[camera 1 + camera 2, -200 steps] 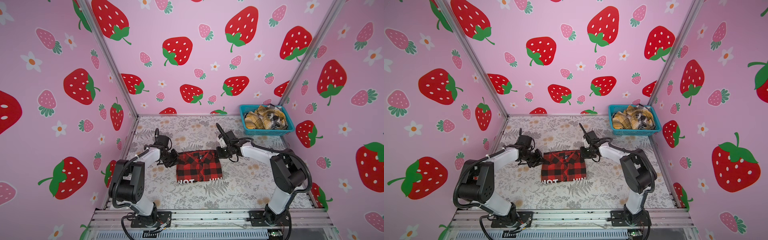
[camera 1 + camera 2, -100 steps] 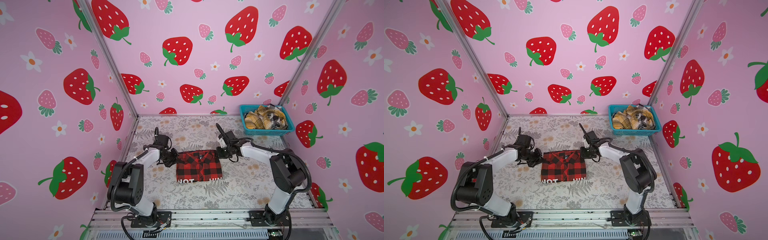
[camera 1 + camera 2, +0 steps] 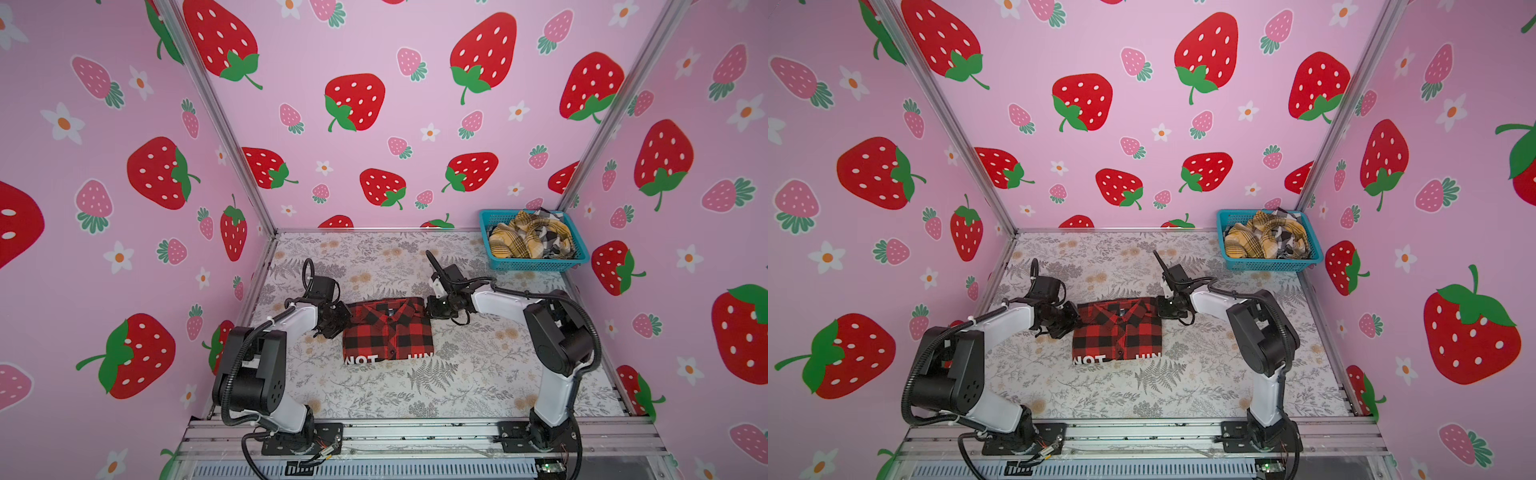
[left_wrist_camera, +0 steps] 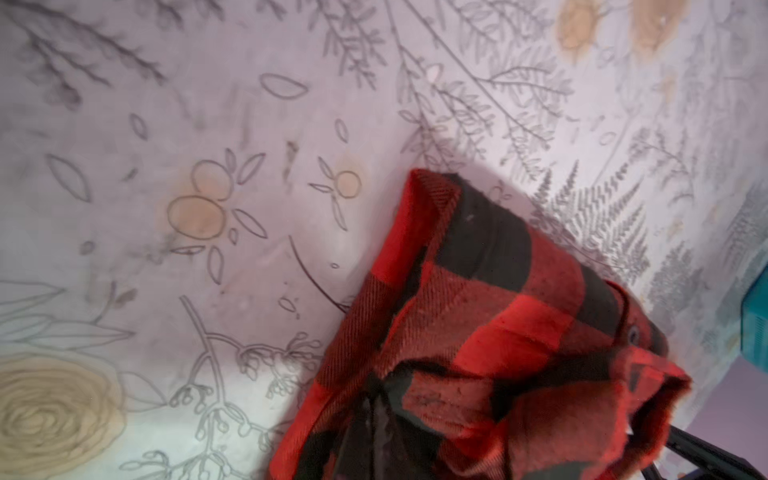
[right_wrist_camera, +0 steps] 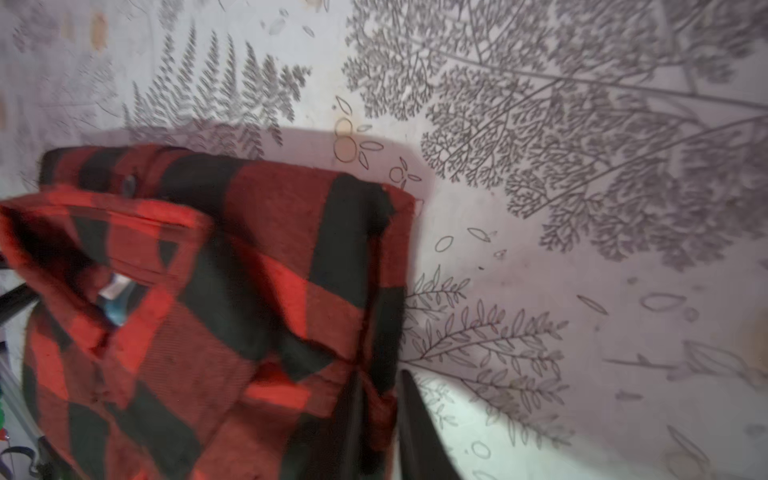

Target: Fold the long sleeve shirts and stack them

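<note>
**Folded red-and-black shirt (image 3: pixel 388 332) flanked at its far corners by both grippers**
The lettered hem is laid nearest, the long axis running left to right. The left gripper (image 3: pixel 338 322) is clamped on the left collar corner. The right gripper (image 3: pixel 432 309) is set at the right corner, its spread not discernible. Farther off, unfolded shirts (image 3: pixel 523 243) are heaped in the teal basket (image 3: pixel 536 264).

As I see it on my feed: shirt (image 3: pixel 388 332), woven cloth, fuzzy, matt; table cover (image 3: pixel 374 395), smooth printed cloth, matt; basket (image 3: pixel 536 264), plastic mesh, slight sheen; 2 arms (image 3: pixel 498 303), glossy white and matt black shells; front rail (image 3: pixel 415 434), bare brushed metal.
</note>
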